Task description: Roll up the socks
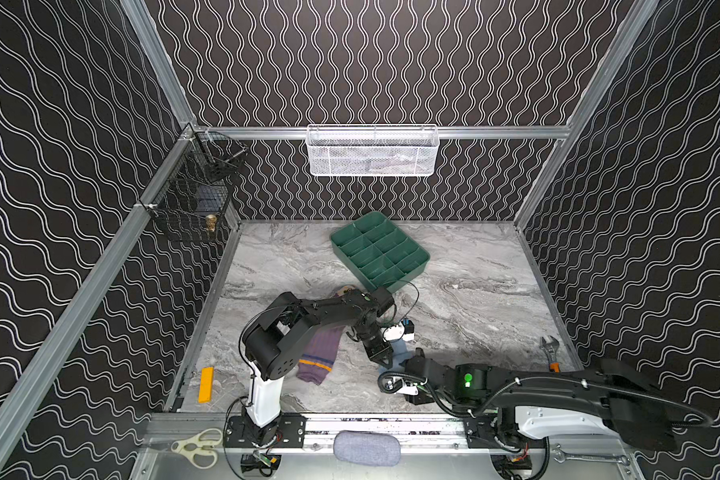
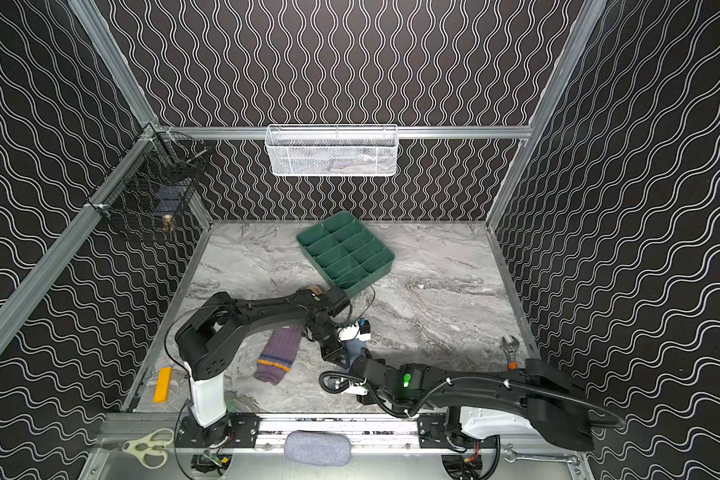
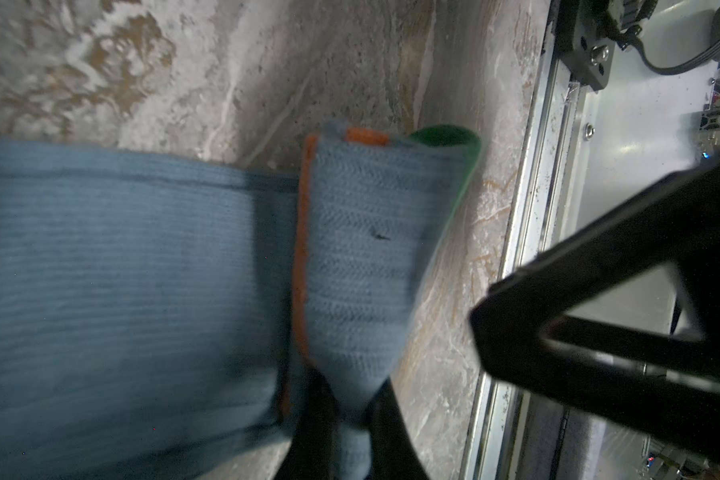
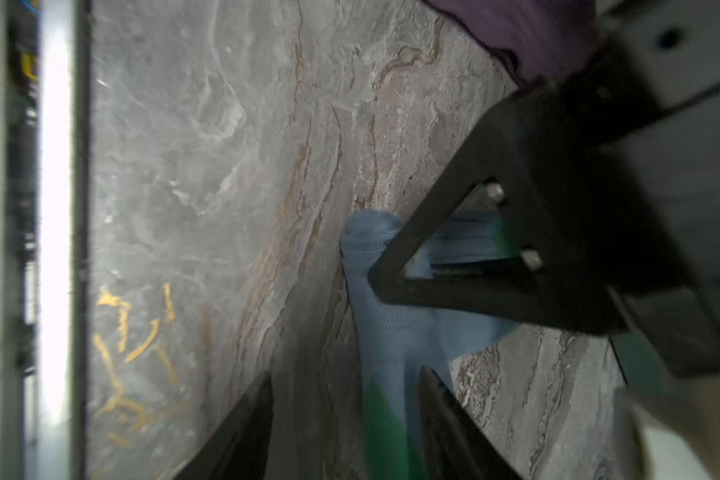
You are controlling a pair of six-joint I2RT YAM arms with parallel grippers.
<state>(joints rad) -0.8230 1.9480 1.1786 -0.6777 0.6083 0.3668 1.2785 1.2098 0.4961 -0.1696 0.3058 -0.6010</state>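
Clamping the blue sock (image 3: 142, 270) on the counter (image 1: 474, 291), the left end effector (image 3: 352, 399) faces the right end effector (image 4: 346, 374), whose parted jaws straddle the sock's green end; the purple sock (image 1: 321, 353) lies nearby.

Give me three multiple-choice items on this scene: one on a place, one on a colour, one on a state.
1. Where does the purple sock lie?
A) in a wire basket
B) on the front rail
C) on the marble table

2. What colour is the compartment tray?
A) green
B) red
C) white

3. The left hand is:
A) open
B) shut on the blue sock
C) shut on the purple sock

Answers:
1 C, both top views show it lying flat on the marble.
2 A, its walls and dividers are green.
3 B, the left wrist view shows it pinching blue fabric.
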